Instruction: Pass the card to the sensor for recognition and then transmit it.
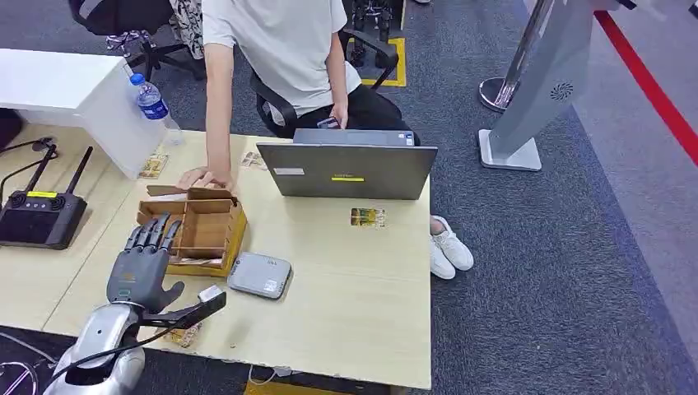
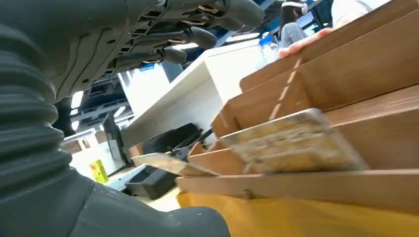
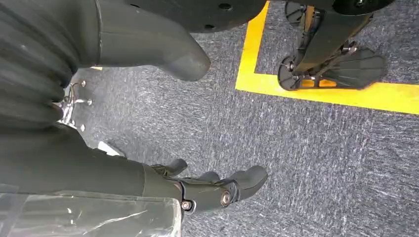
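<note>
Task barely begun: the card (image 2: 291, 143) lies in the wooden box (image 1: 206, 226) on the surface (image 1: 346, 280), not yet lifted; the grey sensor (image 1: 259, 275) sits just beside the box. My left robot hand (image 1: 144, 259) hovers at the box, fingers extended and apart, holding nothing. My right robot hand (image 3: 197, 190) hangs over carpet, fingers loosely curled, empty.
</note>
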Controlling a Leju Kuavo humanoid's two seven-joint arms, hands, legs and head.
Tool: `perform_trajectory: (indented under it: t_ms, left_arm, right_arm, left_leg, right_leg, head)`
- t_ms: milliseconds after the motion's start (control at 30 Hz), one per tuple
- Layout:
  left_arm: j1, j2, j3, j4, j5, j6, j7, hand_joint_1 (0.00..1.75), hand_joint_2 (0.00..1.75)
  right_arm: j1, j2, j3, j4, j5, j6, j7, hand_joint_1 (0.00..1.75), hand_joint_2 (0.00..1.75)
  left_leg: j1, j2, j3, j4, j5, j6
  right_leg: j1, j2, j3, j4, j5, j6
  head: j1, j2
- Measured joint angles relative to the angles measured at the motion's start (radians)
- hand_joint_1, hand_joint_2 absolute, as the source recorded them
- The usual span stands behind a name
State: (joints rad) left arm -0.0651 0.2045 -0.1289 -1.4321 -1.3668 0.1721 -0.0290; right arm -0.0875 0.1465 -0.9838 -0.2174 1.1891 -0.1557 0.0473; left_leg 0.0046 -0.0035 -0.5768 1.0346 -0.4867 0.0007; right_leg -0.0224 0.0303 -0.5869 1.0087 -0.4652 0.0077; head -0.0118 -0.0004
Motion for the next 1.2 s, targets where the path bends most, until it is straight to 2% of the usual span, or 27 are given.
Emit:
perform_trajectory:
  t_ms: [267, 300, 333, 600, 967, 1100, 1200]
  left_arm:
    - [-0.035, -0.029, -0.028, 0.028, -0.008, 0.003, 0.011, 0.00, 1.75]
    - [-0.039, -0.031, -0.028, 0.031, -0.006, 0.005, 0.011, 0.19, 1.75]
    - [-0.043, -0.033, -0.029, 0.035, -0.003, 0.006, 0.011, 1.75, 1.75]
    - [-0.057, -0.040, -0.031, 0.057, -0.001, 0.008, 0.010, 1.75, 1.75]
    - [-0.078, -0.045, -0.031, 0.078, -0.023, -0.024, 0.080, 1.75, 1.75]
    - [-0.085, -0.045, -0.031, 0.081, -0.016, -0.040, 0.082, 1.75, 1.75]
    - [-0.085, -0.047, -0.031, 0.083, -0.011, -0.029, 0.082, 1.75, 1.75]
  right_arm:
    - [-0.001, 0.000, 0.000, 0.000, -0.001, 0.001, 0.002, 0.00, 1.75]
    - [0.000, 0.000, 0.000, 0.000, -0.001, 0.001, 0.004, 0.00, 1.75]
    - [-0.001, 0.000, 0.000, 0.000, -0.001, 0.001, 0.004, 0.00, 1.75]
    - [-0.003, 0.000, 0.000, 0.000, -0.001, 0.001, 0.004, 0.00, 1.75]
    - [-0.004, 0.000, 0.000, 0.000, -0.002, 0.000, 0.007, 0.00, 1.75]
    - [-0.004, 0.000, 0.000, 0.000, -0.002, 0.000, 0.008, 0.00, 1.75]
    - [-0.004, -0.001, 0.000, 0.000, -0.005, 0.000, 0.008, 0.00, 1.75]
  left_leg:
    - [0.000, 0.000, 0.000, 0.000, 0.000, 0.000]
    - [0.000, 0.000, 0.000, 0.000, 0.000, 0.000]
    - [0.000, 0.000, 0.000, 0.000, 0.000, 0.000]
    - [0.000, 0.000, 0.000, 0.000, 0.000, 0.000]
    - [0.000, 0.000, 0.000, 0.000, 0.000, 0.000]
    - [0.000, 0.000, 0.000, 0.000, 0.000, 0.000]
    - [0.000, 0.000, 0.000, 0.000, 0.001, 0.000]
  right_leg:
    - [0.000, 0.000, 0.000, 0.000, 0.000, 0.000]
    - [0.000, 0.000, 0.000, 0.000, 0.000, 0.000]
    - [0.000, 0.000, 0.000, 0.000, 0.000, 0.000]
    - [0.000, 0.000, 0.000, 0.000, 0.000, 0.000]
    - [0.000, 0.000, 0.000, 0.000, 0.000, 0.000]
    - [0.000, 0.000, 0.001, 0.000, 0.000, 0.000]
    - [0.000, 0.000, 0.001, 0.000, 0.000, 0.000]
  head:
    - [0.000, 0.000]
    - [0.000, 0.000]
    - [0.000, 0.000]
    - [0.000, 0.000]
    - [0.000, 0.000]
    - [0.000, 0.000]
    - [0.000, 0.000]
